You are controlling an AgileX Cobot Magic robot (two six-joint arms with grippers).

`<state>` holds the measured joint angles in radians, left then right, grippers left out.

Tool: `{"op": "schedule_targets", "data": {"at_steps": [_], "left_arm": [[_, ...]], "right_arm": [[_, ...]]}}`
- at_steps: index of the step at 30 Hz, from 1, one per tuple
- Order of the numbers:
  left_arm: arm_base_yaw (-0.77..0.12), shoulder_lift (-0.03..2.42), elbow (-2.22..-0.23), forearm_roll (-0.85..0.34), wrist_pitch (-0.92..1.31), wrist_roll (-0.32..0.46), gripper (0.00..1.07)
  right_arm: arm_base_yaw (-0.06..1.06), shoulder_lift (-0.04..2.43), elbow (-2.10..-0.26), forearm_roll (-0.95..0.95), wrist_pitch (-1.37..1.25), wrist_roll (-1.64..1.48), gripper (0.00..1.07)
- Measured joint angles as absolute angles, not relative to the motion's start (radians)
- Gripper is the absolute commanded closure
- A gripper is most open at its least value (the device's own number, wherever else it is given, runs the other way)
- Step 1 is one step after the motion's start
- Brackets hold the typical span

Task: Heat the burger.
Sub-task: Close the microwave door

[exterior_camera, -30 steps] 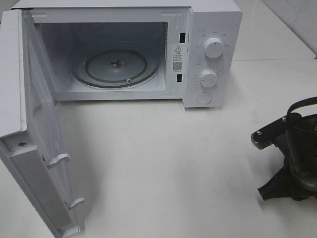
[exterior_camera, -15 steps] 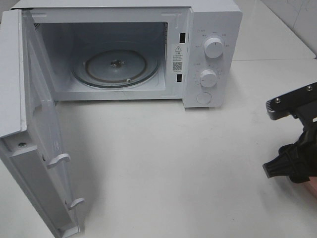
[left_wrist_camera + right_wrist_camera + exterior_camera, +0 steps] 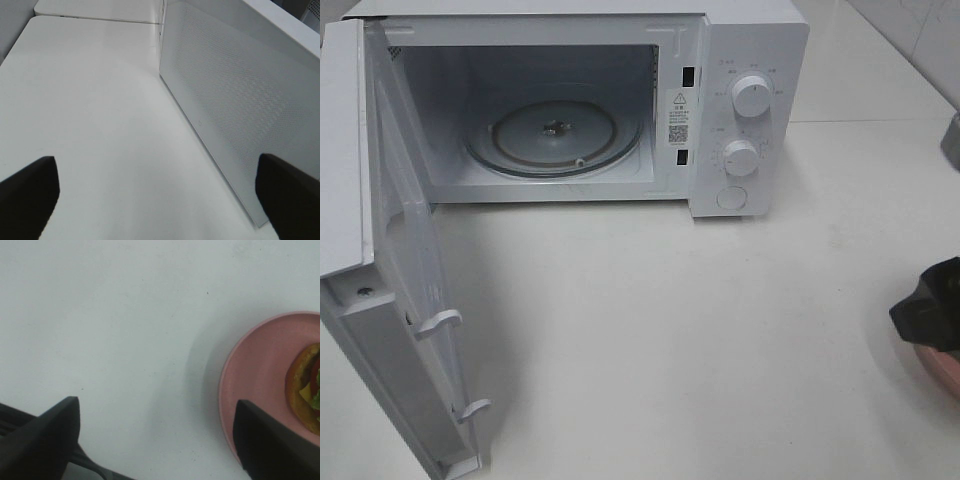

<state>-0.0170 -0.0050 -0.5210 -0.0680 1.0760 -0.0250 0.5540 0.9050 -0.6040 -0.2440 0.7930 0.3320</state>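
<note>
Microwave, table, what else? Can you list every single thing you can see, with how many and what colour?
microwave: one, white, at the back of the table, door swung open, nothing on its glass turntable
knobs: two, white, on the microwave's front panel
table: one, white
plate: one, pink, on the table
burger: one, brown bun with red, yellow and green, on the plate
left gripper: black, open, beside the door
right gripper: black, open, by the plate

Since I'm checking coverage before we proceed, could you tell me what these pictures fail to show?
- Burger: right wrist view, cut off by the frame edge; absent from the exterior view.
- Pink plate: partly cropped, partly behind a finger.
- Right gripper: exterior view, mostly beyond the edge.
- Microwave dial markings: too small.
</note>
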Motion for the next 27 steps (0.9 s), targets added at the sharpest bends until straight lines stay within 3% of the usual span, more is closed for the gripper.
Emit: {"op": "schedule_targets", "data": {"at_steps": [19,27], "left_arm": [[-0.017,-0.005,-0.521,-0.068,1.076,-0.025,0.07],[-0.017,-0.005,-0.521,-0.068,1.076,-0.025,0.07]], "right_arm": [[0.554,0.522,-0.671,-0.181,1.057,0.265,0.30],[0.427,0.394,-0.648,-0.180,1.064,0.226,0.31]]}}
